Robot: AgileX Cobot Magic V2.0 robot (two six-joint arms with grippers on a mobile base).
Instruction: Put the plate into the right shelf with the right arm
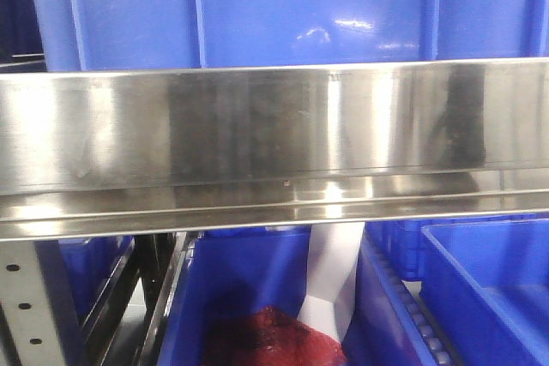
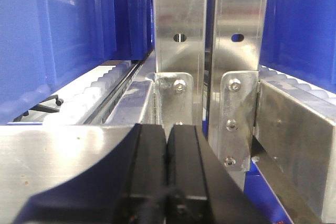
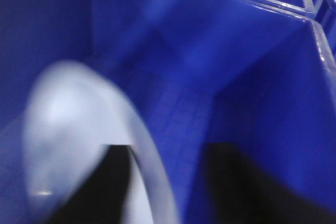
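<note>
In the right wrist view the white plate (image 3: 68,124) is blurred. It stands tilted on edge inside a large blue bin (image 3: 247,61) of the right shelf. My right gripper (image 3: 170,153) is open. Its left finger (image 3: 100,187) lies in front of the plate's face, and its right finger (image 3: 247,187) stands clear of the rim with blue bin floor showing between. My left gripper (image 2: 167,129) is shut and empty, close to the shelf's grey perforated uprights (image 2: 181,40). The front view shows the shelf's wide steel rail (image 1: 274,135). The plate and both grippers are hidden there.
Blue bins stand above (image 1: 257,6) and below (image 1: 489,289) the rail. One lower bin holds a red mesh item (image 1: 266,340) and a white shape (image 1: 330,272). A roller track (image 2: 100,85) runs beside a blue bin in the left wrist view.
</note>
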